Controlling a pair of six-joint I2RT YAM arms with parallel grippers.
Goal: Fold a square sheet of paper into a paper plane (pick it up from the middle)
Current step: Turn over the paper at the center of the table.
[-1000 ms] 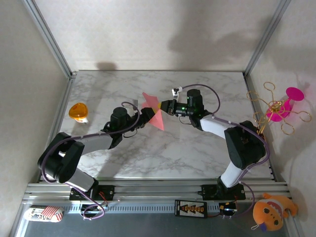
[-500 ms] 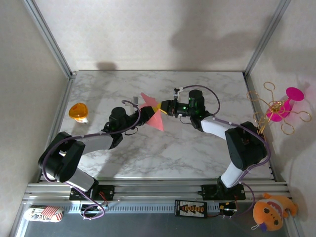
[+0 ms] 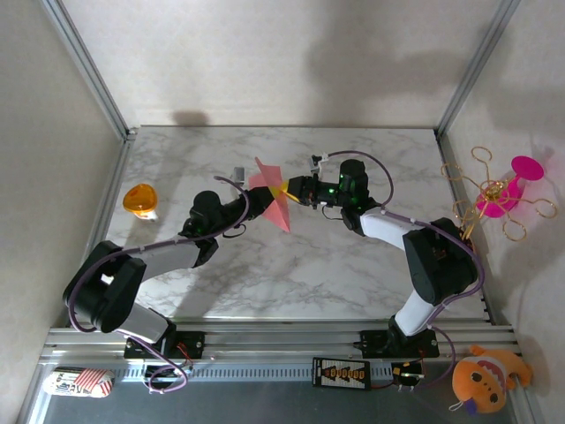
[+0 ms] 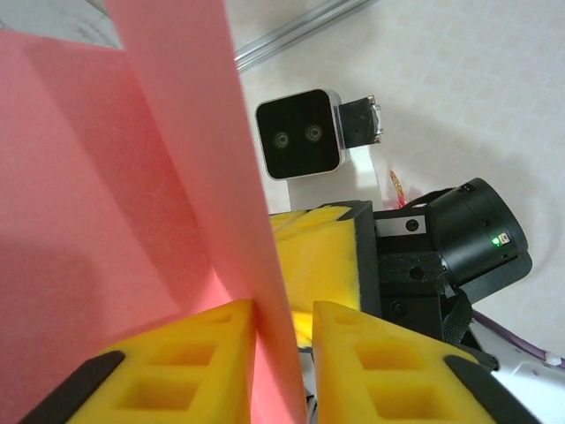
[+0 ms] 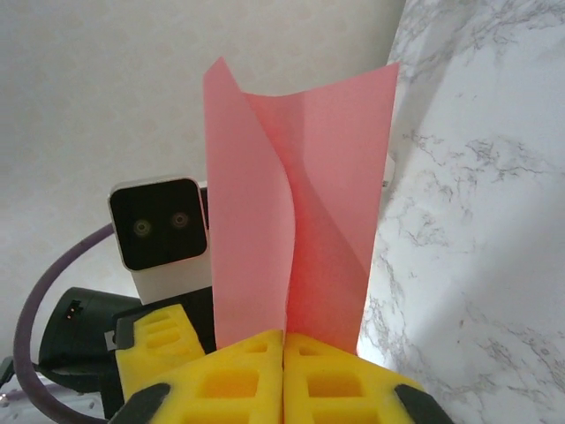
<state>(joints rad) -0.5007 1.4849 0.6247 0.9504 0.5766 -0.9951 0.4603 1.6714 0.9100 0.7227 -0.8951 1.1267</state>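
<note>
Progress early, by the look of it. Pickup done: square sheet of paper point(image 3: 269, 194) off the table point(image 3: 353, 274), mid-air above the middle of the marble, standing on edge between the two arms. Clamped in the right gripper point(image 5: 283, 340), yellow pads pressed flat together on the lower edge. Left gripper point(image 4: 284, 309) nearly together around another edge, one pad on the paper and a sliver of gap at the other. Can't tell whether actually biting.

Seen from the right wrist, two layers, one curling away from the other. Reads as a soft fold or a bow, not a pressed crease. No pointed nose, no wings, nothing dart-like. Probably left: sharpen the centre crease, fold corners to a point, fold wings, so most of the job.

Surface: white-grey marble top, flat, nothing under the paper. Orange disc point(image 3: 139, 200) at the left edge, well apart from the sheet. Small grey bit point(image 3: 239, 170) above the marble near the left gripper is that arm's wrist camera.

Room: aluminium frame posts point(image 3: 88, 66), plain white walls behind and on both sides. Magenta flower toy point(image 3: 503, 194) with gold wire loops outside the frame on the right. Orange plush point(image 3: 484, 375) at the near-right corner, beyond the base rail point(image 3: 282, 340).
</note>
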